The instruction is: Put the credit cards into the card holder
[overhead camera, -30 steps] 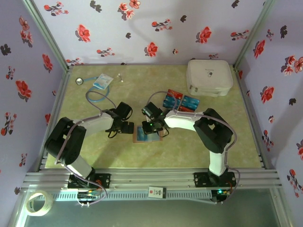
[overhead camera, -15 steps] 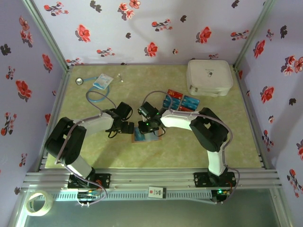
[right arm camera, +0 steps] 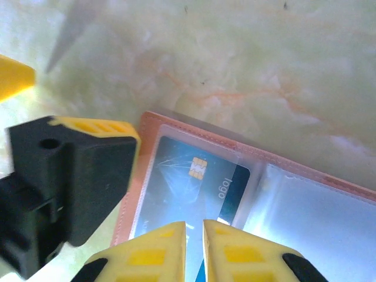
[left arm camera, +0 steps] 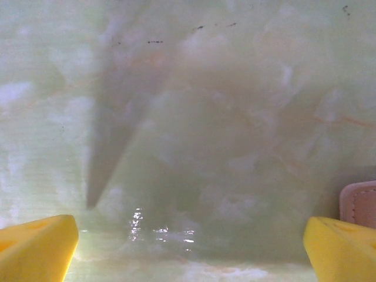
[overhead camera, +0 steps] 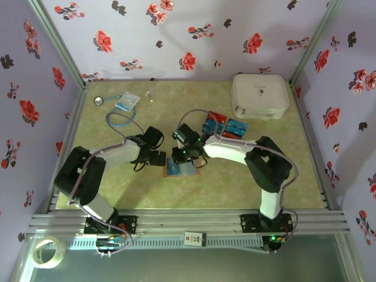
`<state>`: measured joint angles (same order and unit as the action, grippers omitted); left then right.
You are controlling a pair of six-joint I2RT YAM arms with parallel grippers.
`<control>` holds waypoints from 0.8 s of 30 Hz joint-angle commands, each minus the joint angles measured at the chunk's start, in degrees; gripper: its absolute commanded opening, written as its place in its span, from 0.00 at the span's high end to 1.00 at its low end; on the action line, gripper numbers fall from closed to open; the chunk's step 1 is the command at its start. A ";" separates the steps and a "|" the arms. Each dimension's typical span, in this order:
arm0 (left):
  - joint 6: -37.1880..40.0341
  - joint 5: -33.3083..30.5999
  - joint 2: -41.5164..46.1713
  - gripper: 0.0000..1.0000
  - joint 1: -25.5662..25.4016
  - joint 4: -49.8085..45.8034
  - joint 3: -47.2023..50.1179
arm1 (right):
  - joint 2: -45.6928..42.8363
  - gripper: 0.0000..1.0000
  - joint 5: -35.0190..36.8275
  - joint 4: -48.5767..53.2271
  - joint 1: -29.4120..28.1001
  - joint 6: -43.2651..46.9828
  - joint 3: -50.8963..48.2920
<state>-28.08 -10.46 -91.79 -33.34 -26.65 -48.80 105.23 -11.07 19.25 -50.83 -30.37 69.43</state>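
The card holder [overhead camera: 181,169] lies open and flat between the two grippers, its pink rim [right arm camera: 194,127] edging clear pockets. A blue credit card [right arm camera: 189,183] with a gold chip sits in the left pocket. My right gripper [right arm camera: 194,236] hovers over that card's near end, jaws shut to a thin slit with nothing pinched between them. It is over the holder [overhead camera: 188,156] in the top view. My left gripper [overhead camera: 157,157] is wide open, one finger [right arm camera: 76,188] against the holder's left edge. The holder's corner [left arm camera: 359,202] shows beside its right fingertip. More red and blue credit cards [overhead camera: 225,126] lie loose behind.
A big white rounded case [overhead camera: 260,96] stands at the back right. A blue-white packet [overhead camera: 127,101] with a blue cord [overhead camera: 119,122] lies at the back left. A tape roll [overhead camera: 47,251] sits outside the near rail.
My right gripper shifted a little left over the holder, then eased back slightly. The left arm has stayed put.
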 commanded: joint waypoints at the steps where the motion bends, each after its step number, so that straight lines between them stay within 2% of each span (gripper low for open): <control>1: 0.91 0.29 2.54 0.00 0.90 -1.08 0.43 | -3.59 0.83 1.71 1.37 1.52 1.01 -2.49; 6: 0.40 0.47 6.03 0.00 1.31 -2.52 0.40 | -7.58 0.79 1.14 0.36 5.79 1.23 -7.12; 14: -3.21 5.84 10.77 0.00 0.72 -1.87 -0.02 | -9.34 0.79 -2.40 -2.37 10.35 2.20 -11.26; 24: -9.35 8.37 9.59 0.00 -5.96 3.05 -0.86 | -8.42 0.83 -3.97 -4.12 10.99 2.43 -11.82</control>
<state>-34.26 -3.46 -81.56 -37.71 -25.74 -48.64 97.58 -13.63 16.51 -40.29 -28.86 58.30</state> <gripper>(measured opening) 0.997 0.177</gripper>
